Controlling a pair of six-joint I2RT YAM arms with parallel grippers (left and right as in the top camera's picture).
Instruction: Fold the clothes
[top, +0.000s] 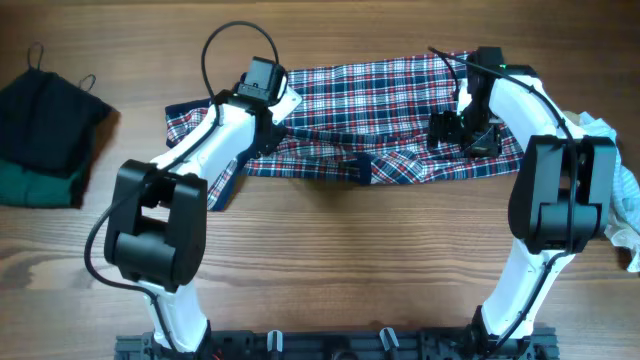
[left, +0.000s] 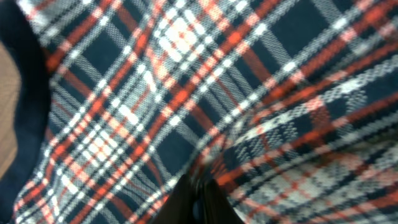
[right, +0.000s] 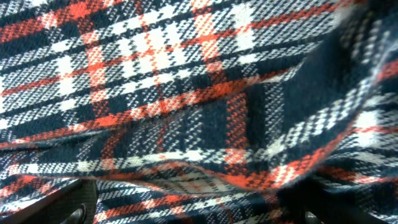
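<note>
Left hand (left: 196, 200) pinching plaid shirt (top: 385, 88), right hand (top: 462, 132) spread over it

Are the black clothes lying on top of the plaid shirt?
No, the black clothes sit apart from the plaid shirt, with bare table between them.

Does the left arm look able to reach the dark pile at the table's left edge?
Not yet, probably: left gripper is shut on the plaid shirt. Only bare table lies before the dark pile, so releasing should suffice.
</note>
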